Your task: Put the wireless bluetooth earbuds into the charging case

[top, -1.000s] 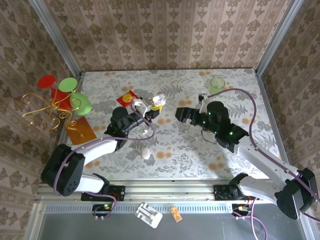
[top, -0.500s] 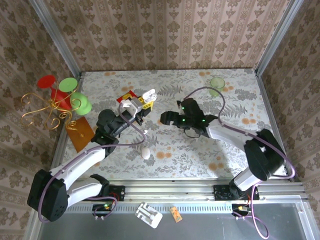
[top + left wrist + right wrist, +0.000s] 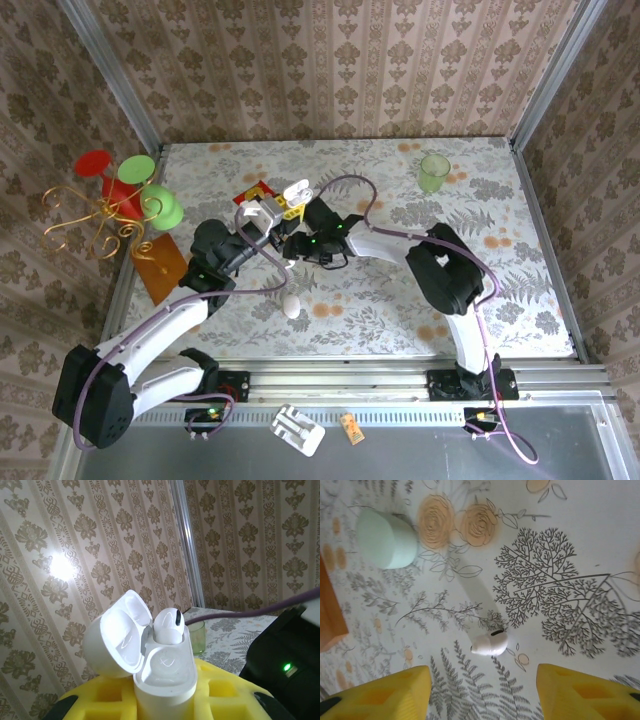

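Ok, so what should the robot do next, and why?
Probably lower the right gripper a little and close it on the loose earbud. That earbud lies on the table right in front of the open gripper, and the case is open with the other earbud already in.

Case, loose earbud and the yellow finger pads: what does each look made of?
Case: hard white plastic, glossy, judging by the bright highlights on its open lid and rounded body.
Earbud: the same smooth white plastic with a slight sheen and one dark slit.
Pads: matte yellow with no shine and moulded square recesses, probably foam or soft rubber.
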